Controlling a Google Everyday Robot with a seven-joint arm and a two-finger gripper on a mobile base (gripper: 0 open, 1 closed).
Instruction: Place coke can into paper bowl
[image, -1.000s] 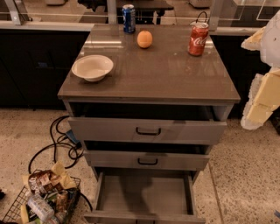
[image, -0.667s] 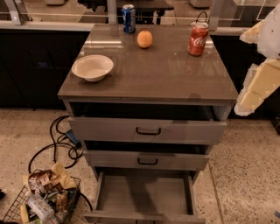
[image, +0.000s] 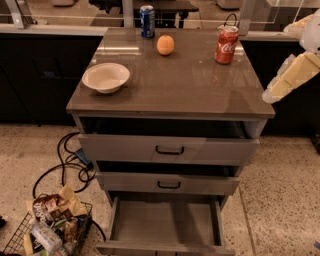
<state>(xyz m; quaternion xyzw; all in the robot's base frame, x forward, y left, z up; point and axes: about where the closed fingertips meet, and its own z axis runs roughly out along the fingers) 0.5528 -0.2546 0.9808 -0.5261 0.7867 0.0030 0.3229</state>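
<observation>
One change: end effector (image: 292, 75) at frame's right edge has moved level toward the table (image: 190, 85); open or shut, can't tell. Coke can (image: 226, 45) stands untouched upper right, paper bowl (image: 106, 77) centre-left, well apart. Approach barely begun.

The cream-coloured gripper (image: 278, 89) hangs off the right edge of the grey-brown tabletop (image: 190, 92), near its front right corner, with open air between it and the red aluminium coke can (image: 226, 45) at the right rear. From the can to the off-white paper bowl (image: 105, 77) at the left, the middle and front lie bare. The round orange fruit (image: 165, 44) stands just behind that line, with the dark blue can (image: 147, 21) farther back at the rear edge.
</observation>
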